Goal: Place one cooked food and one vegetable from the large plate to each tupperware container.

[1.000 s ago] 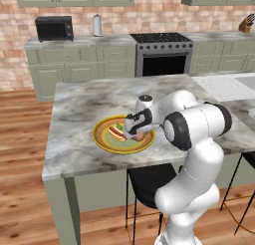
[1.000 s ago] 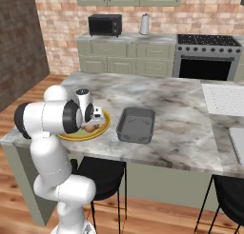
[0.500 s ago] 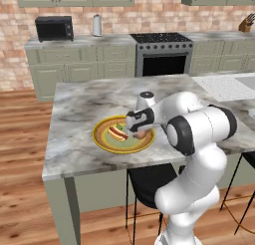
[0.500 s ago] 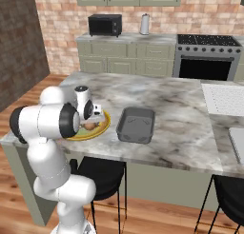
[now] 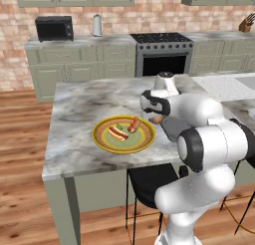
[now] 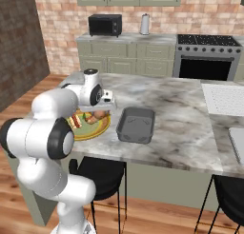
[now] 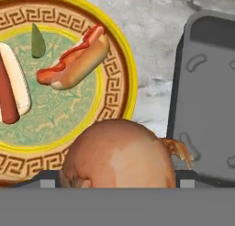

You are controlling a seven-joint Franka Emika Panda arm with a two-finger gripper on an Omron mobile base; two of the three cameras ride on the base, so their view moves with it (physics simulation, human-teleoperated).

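Fingers [image 7: 50, 181] of the gripper [image 7: 114, 183] pinch a brown onion [image 7: 118, 154] between them, its papery root tuft sticking out toward the dark grey tupperware container [image 7: 206, 105]. In the hand view the onion hangs over the plate's yellow rim, just beside the gap of marble worktop [image 7: 151, 46] that parts the plate from the container.

On the large plate [image 7: 120, 50] three foods are left: two hot dogs and one small green vegetable. One hot dog [image 7: 75, 57] lies nearest the onion, its long axis slanting from the plate's centre out toward the rim on the container's side. A second hot dog [image 7: 11, 94] lies apart from it, cut by the picture's edge. A green pointed piece [image 7: 37, 40], too small to name, lies between and beyond them, tip pointing away from the gripper.

From the right base view, one dark grey container [image 6: 136, 125] lies near the worktop's front edge with the plate [image 6: 97, 129] just beside it toward the left corner, not touching. Its long axis runs front to back across the worktop [image 6: 181, 133].
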